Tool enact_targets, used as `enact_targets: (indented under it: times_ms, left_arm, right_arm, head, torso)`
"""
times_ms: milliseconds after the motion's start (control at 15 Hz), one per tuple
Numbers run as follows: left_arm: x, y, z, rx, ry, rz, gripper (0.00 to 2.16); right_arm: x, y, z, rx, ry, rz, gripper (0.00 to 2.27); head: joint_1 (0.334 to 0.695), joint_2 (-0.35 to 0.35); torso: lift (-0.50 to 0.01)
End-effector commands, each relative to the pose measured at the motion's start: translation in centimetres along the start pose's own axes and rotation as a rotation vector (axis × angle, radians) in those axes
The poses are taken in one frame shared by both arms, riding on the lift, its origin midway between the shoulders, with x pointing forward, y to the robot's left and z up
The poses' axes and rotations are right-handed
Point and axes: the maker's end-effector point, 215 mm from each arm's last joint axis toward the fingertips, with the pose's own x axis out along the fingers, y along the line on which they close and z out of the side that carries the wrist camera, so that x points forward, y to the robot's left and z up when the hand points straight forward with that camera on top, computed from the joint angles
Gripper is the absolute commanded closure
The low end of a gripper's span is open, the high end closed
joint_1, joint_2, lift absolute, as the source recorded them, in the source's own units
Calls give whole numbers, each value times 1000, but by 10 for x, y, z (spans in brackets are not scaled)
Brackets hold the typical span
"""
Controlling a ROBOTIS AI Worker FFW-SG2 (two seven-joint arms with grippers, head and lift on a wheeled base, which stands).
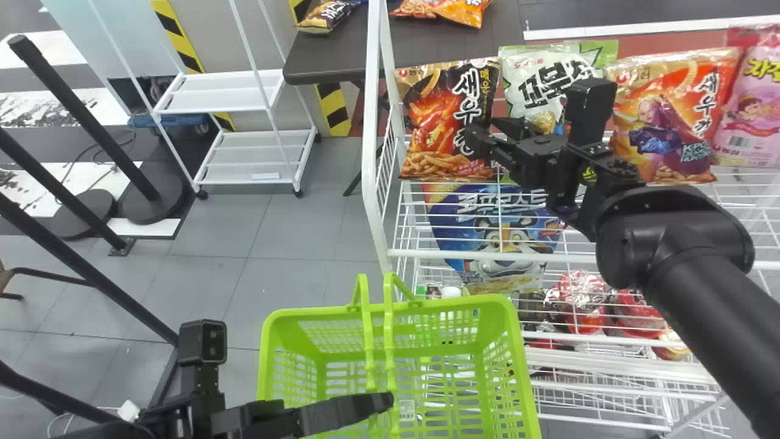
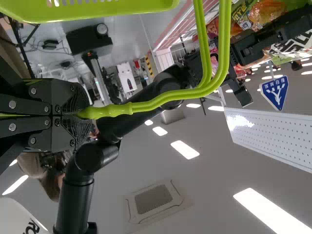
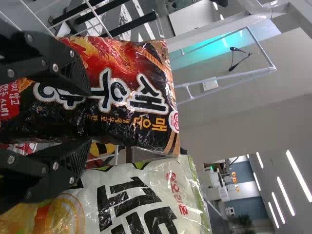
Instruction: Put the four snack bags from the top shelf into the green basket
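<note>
Nearest the head camera, the left gripper (image 1: 386,401) sits over the green basket (image 1: 323,314), its fingers closed together on the two handles (image 1: 389,341). Beyond the basket, up past its right rear corner, the right gripper (image 1: 482,128) is in front of the black-and-red snack bag (image 1: 439,128). Its fingers stand apart with the middle of that bag showing between their tips; whether they touch it, I cannot tell.

All four task bags are on the top shelf (image 1: 475,255), beyond the basket and off to its right. The black-and-red one is nearest the basket; then, each farther to the basket's right, come the white-and-green bag (image 1: 524,67), the orange bag (image 1: 670,91) and the pink bag (image 1: 749,122). Lower down, just beyond the basket's right rear corner, is a blue bag (image 1: 457,213), with red packets (image 1: 585,305) to the basket's right. A white wheeled rack (image 1: 244,157) stands well beyond the basket, toward its left.
</note>
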Motion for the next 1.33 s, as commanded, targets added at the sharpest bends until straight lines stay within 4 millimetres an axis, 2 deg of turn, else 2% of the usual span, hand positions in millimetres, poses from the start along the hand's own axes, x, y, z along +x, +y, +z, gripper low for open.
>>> enact_targets:
  times_ms: [0, 200, 333, 400, 467, 600, 667, 933, 1067, 1200, 1267]
  left_arm:
    - [0, -2, 0, -1, -1, -11, 2145]
    - [-1, -1, 1, -4, -2, -10, 2145]
    - [-3, 1, 2, -7, -7, -6, 2145]
    - [-5, 0, 4, 0, -8, -2, 2145]
    - [-8, 1, 5, 0, -9, 5, 2145]
    - [-15, 0, 12, 15, -20, 18, 2145]
    - [-19, -2, 17, 24, -28, 20, 2145]
    - [-25, 1, 30, 30, -46, 27, 2145]
    - [-26, 3, 36, 28, -54, 26, 2145]
    - [-27, 6, 41, 31, -58, 28, 2145]
    - [-26, 7, 44, 32, -59, 27, 2145]
  right_arm:
    - [0, -6, -4, 24, 24, -12, 2246]
    - [-2, 0, 7, 16, -7, 18, 2246]
    - [-5, 14, 18, 7, -41, 44, 2246]
    - [-9, 15, 25, 13, -60, 44, 2246]
    - [-12, 17, 22, 20, -64, 44, 2246]
    - [-23, 31, 28, 33, -79, 49, 2246]
    - [-32, 40, 25, 51, -71, 57, 2246]
    - [-89, 56, 27, 114, -86, 39, 2246]
    - [-125, 56, 29, 128, -92, -10, 2246]
    - [-169, 48, 29, 141, -86, -55, 2246]
    - [-185, 49, 21, 154, -59, -67, 2246]
  head:
    - [695, 180]
    - [695, 174]
    - [695, 176]
    - [695, 181]
    - [695, 184]
    - [695, 191]
    - [695, 200]
    - [695, 224]
    - [695, 221]
    - [695, 211]
    - [695, 195]
  torso:
    - [0]
    - [0]
    - [0]
    - [0]
    - [0]
    - [0]
    - [0]
    - [0]
    - [0]
    - [0]
    - [0]
